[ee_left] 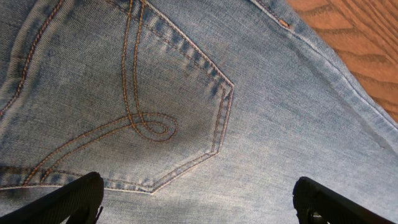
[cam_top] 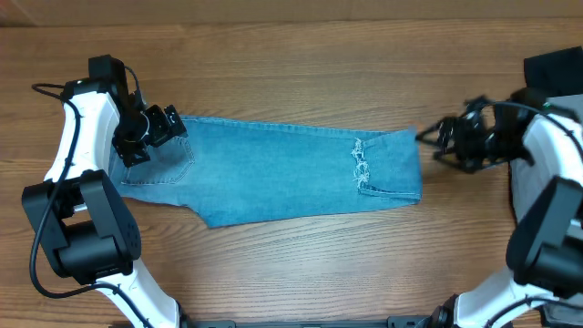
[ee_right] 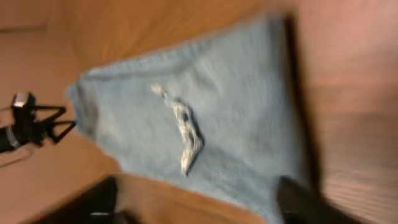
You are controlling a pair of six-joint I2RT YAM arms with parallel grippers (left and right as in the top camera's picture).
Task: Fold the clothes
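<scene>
Jeans Flat on a Wooden Table

The table point(cam_top: 291, 73) is brown wood with grain running left to right. Light blue jeans point(cam_top: 273, 173) lie flat across its middle, folded lengthwise, waistband at the left and hems at the right. A stitched back pocket point(ee_left: 124, 93) faces up, and a frayed hem point(cam_top: 360, 164) shows, folded back over the legs. A black garment point(cam_top: 551, 68) sits at the far right edge
</scene>
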